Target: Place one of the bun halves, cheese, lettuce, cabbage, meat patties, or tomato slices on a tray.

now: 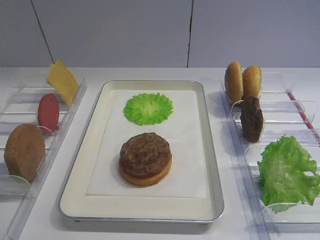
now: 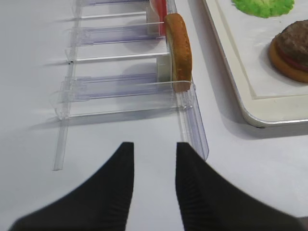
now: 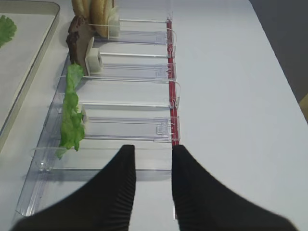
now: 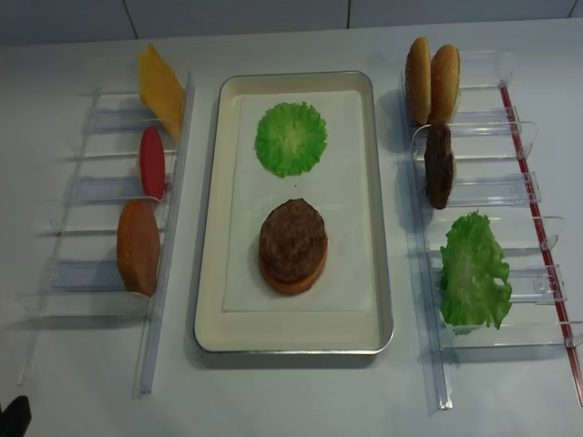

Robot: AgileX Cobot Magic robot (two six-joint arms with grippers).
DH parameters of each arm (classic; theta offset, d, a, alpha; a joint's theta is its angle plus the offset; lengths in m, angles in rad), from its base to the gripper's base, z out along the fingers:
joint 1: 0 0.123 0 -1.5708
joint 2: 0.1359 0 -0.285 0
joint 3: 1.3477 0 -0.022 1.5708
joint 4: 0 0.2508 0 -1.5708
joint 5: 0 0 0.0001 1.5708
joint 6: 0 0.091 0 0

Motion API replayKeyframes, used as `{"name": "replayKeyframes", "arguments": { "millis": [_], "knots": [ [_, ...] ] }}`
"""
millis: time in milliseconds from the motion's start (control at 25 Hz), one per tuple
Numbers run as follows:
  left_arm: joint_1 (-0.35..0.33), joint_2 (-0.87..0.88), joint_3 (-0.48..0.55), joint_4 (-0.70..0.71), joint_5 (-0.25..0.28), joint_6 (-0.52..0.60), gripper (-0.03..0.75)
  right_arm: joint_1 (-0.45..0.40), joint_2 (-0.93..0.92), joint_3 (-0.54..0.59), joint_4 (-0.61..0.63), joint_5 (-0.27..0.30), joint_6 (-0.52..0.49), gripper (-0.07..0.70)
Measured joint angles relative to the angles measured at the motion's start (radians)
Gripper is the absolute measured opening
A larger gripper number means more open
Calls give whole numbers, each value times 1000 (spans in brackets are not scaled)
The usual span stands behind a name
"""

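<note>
R gripper hovering w/ narrow gap, holding nothing; lettuce sitting ahead-left in clear rack. L gripper likewise, empty.

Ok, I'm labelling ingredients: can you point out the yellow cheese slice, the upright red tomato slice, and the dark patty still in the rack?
Thin square yellow cheese slice (image 1: pixel 63 80), exterior high view, middle of its face.
Round red tomato slice (image 1: pixel 48 112), exterior high view, centre.
Dark brown rough meat patty (image 1: pixel 251 118), exterior high view, mid-face.

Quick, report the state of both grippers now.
Left gripper: open, holding nothing, above bare table.
Right gripper: open, holding nothing, over the near end of the clear rack.
</note>
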Motion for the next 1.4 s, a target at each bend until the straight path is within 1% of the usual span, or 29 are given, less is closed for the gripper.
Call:
{"name": "replayKeyframes", "arguments": {
  "millis": [200,560,840,1400],
  "knots": [
    [0,0,0,0,0,0,200,0,0,0,0,0,-2,205],
    [0,0,0,0,0,0,200,0,0,0,0,0,0,134],
    [0,0,0,0,0,0,200,0,0,0,0,0,0,94],
    [0,0,0,0,0,0,200,0,0,0,0,0,1,90]
  ]
}}
